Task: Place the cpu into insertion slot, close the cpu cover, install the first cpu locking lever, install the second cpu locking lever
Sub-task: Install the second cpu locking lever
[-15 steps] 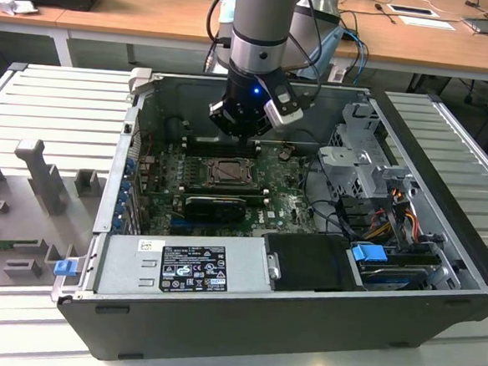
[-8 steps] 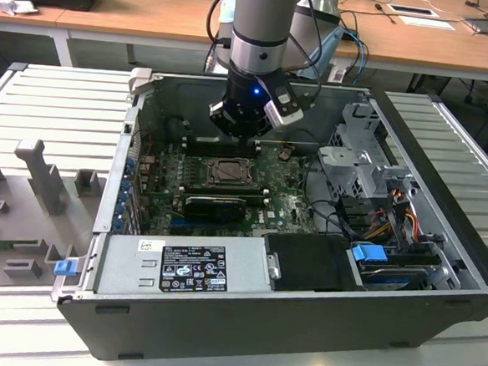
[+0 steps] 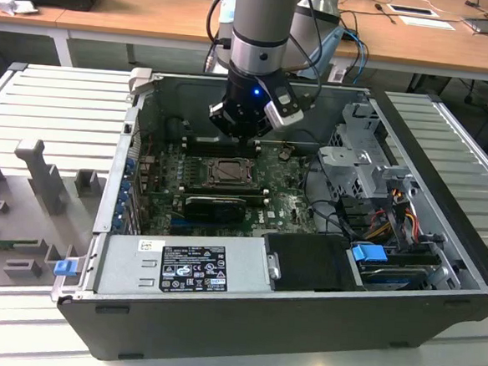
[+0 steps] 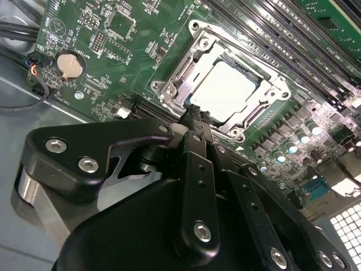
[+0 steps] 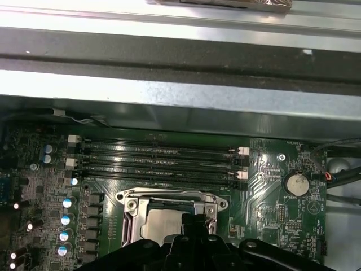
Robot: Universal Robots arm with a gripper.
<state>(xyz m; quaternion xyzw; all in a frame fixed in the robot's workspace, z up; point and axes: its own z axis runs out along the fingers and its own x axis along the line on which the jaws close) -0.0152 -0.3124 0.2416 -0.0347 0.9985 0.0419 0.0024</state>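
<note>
Pale silver-grey square cpu (image 4: 224, 90) lay seated within the dark-framed insertion slot (image 4: 169, 84); the black gripper (image 4: 196, 113), fingers pressed together and empty, hung just above.

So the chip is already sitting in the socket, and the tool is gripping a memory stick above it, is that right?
Partly. The cpu does sit in the insertion slot, as the second wrist view shows. But the tool holds no memory stick: its fingers are together with nothing between them, just above the edge of the cpu cover.
</note>
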